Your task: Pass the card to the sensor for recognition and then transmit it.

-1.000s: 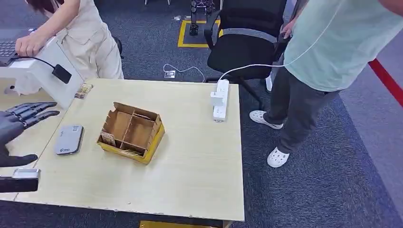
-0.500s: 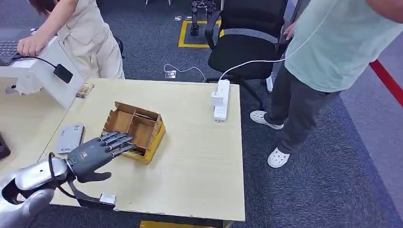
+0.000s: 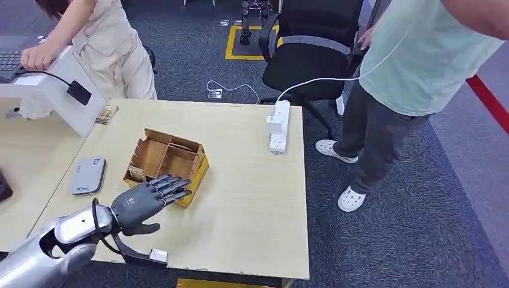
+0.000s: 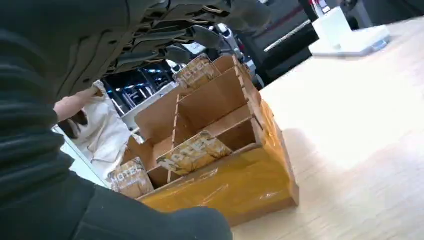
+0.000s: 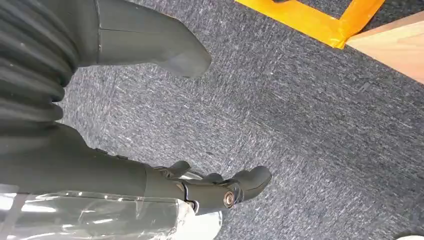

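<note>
A compartmented cardboard box (image 3: 168, 163) with a yellow front wall (image 4: 227, 192) stands on the wooden table (image 3: 252, 198). Patterned "HOTEL" cards (image 4: 194, 153) stand in its slots; one card (image 3: 137, 174) is at the box's near left corner. A grey flat sensor (image 3: 87, 176) lies left of the box. My left hand (image 3: 146, 202) hovers at the box's near edge, holding nothing, with its fingers (image 4: 197, 39) stretched out and apart over the compartments. Beside the table, my right hand (image 5: 212, 190) hangs over the carpet with its thumb apart from the fingers and nothing in it.
A white power strip (image 3: 277, 126) lies at the table's far right edge. A white stand with a black cable block (image 3: 77, 91) and a small card stack (image 3: 107, 114) are at the far left. One person stands at the left, another at the right by a black chair (image 3: 312, 48).
My left hand has swung from the far left edge, past the sensor, to the box's near edge, its fingers now over the compartments. The box and sensor have not moved.
</note>
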You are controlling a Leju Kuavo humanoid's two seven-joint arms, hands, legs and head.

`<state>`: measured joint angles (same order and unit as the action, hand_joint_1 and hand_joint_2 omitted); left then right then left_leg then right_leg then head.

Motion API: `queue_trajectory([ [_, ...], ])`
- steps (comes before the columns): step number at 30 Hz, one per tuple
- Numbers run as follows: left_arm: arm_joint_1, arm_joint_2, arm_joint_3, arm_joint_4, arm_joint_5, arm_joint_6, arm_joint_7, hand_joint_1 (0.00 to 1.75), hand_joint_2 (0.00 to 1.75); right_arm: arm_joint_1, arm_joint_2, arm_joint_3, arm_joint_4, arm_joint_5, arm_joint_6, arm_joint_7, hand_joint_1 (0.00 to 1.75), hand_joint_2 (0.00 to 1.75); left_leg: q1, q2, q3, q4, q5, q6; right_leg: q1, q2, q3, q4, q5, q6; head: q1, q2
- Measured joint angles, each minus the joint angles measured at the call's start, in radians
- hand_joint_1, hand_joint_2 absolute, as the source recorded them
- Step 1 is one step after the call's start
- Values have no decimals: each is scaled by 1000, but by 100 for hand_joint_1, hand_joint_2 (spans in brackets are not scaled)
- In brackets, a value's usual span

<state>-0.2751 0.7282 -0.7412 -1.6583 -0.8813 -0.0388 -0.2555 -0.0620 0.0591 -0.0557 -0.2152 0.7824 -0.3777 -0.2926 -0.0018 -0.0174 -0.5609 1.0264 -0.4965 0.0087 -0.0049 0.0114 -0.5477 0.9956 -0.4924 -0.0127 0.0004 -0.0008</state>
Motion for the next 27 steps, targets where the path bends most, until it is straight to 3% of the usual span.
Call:
queue_trajectory([
  [3, 0, -41, -10, 19, -88, 73, 76, 0, 175, 1, 2, 0, 0, 0, -5, 0, 0, 175, 0, 0, 0, 0, 0, 0, 0, 0, 0, 0, 0, 0, 0, 0],
  [7, 7, -99, -10, 52, -180, 120, 162, 0, 175, 6, 5, 0, 0, -3, -13, -1, 0, 175, 0, 0, 0, 0, 0, 0, 0, 0, 0, 0, 0, 0, 0, 0],
  [19, 38, -196, 100, 144, -241, 103, 257, 0, 175, 23, 6, -6, 0, -2, -21, -10, 0, 175, 0, 0, 0, 0, 0, 0, 0, 0, 0, 0, 0, 0, 0, 0],
  [27, 58, -218, 161, 184, -264, 99, 285, 0, 175, 26, 6, -19, 0, -1, -28, -17, 0, 175, 0, 0, -1, 0, 0, 0, 0, 0, 0, 0, 0, 0, 0, 0],
])
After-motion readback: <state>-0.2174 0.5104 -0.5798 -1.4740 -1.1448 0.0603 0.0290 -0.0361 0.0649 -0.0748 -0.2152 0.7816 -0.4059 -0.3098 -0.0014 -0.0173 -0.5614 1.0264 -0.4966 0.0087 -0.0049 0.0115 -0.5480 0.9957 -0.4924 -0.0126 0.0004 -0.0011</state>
